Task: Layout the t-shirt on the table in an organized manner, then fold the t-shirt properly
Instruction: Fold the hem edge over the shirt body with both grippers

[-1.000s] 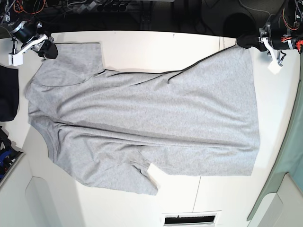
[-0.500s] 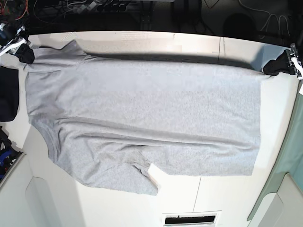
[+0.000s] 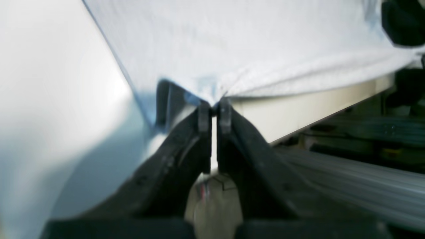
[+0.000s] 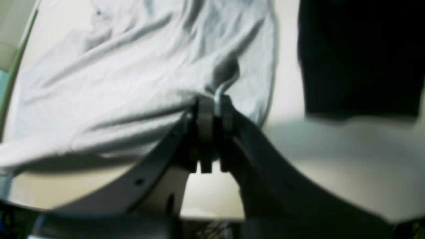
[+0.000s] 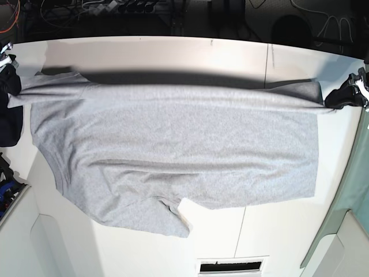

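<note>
The light grey t-shirt lies spread across the white table, its far edge lifted and stretched taut between both grippers, casting a dark shadow band behind it. My left gripper is at the right edge of the base view, shut on the shirt's far hem corner; in the left wrist view its fingertips pinch the cloth. My right gripper is at the left edge, shut on a bunch of the shirt by the sleeve, seen between its tips. The near sleeve lies rumpled.
A dark navy cloth lies at the table's left edge beside my right gripper. Cables run behind the black far edge. A slotted vent sits at the front, and a green surface borders the right side.
Both grippers have moved outward and slightly nearer, pulling the shirt's far edge from a slack diagonal into a straight, raised line. The far sleeve has been pulled up, bunched by my right gripper.
</note>
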`<state>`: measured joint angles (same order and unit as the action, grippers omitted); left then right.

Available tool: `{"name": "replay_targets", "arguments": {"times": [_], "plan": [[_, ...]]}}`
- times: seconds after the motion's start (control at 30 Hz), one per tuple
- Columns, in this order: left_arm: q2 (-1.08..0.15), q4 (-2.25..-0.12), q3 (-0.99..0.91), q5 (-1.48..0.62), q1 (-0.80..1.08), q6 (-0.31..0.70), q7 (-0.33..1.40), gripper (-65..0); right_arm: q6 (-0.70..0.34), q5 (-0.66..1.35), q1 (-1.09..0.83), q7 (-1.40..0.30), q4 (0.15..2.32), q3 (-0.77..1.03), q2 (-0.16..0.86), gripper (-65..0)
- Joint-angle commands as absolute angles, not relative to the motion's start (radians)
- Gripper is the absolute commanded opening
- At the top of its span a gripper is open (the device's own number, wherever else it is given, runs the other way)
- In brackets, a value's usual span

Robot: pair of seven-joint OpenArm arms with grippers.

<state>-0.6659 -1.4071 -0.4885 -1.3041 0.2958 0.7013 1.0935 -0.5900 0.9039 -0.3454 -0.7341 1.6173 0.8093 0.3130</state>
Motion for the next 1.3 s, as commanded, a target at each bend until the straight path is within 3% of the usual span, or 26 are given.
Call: {"name": "replay_targets", "arguments": {"times": [0.0, 0.17, 0.5, 0.93, 1.07, 1.13, 1.2, 1.27], "plan": [[-0.696, -1.417, -0.496, -1.267, 0.264, 0.698, 1.039, -65.0, -0.583, 0.915, -0.309, -0.691, 1.632, 0.817, 0.336, -65.0], [-0.696, -1.414, -0.395, -1.071, 0.166, 0.698, 0.902, -65.0, -0.58, 0.818, -0.178, -0.646, 1.625, 0.744, 0.338, -65.0], [-0.696, -1.243, -0.204, -0.885, 0.046, 0.698, 0.753, -65.0, -0.56, 0.502, 0.015, -0.572, 1.605, 0.453, 0.338, -65.0], [-0.695, -1.092, -0.204, -0.84, 0.022, 0.698, 0.654, -65.0, -0.564, 0.503, 0.091, -0.387, 1.189, 0.436, 0.36, -65.0], [-0.684, -1.077, -0.204, -0.84, 0.023, 0.698, 0.649, -65.0, -0.565, 0.531, 0.096, -0.373, 1.151, 0.436, 0.36, -65.0], [-0.68, -1.077, -0.204, -0.84, 0.023, 0.698, 0.655, -64.5, -0.565, 0.536, 0.099, -0.374, 1.154, 0.436, 0.361, -51.0], [-0.679, -1.077, -0.204, -0.84, 0.023, 0.698, 0.655, -55.5, -0.564, 0.551, 0.099, -0.374, 1.159, 0.437, 0.368, -37.2], [-0.68, -1.078, -0.204, -0.842, 0.022, 0.698, 0.679, -46.0, -0.564, 0.56, 0.099, -0.394, 1.167, 0.449, 0.371, -32.7]]}}
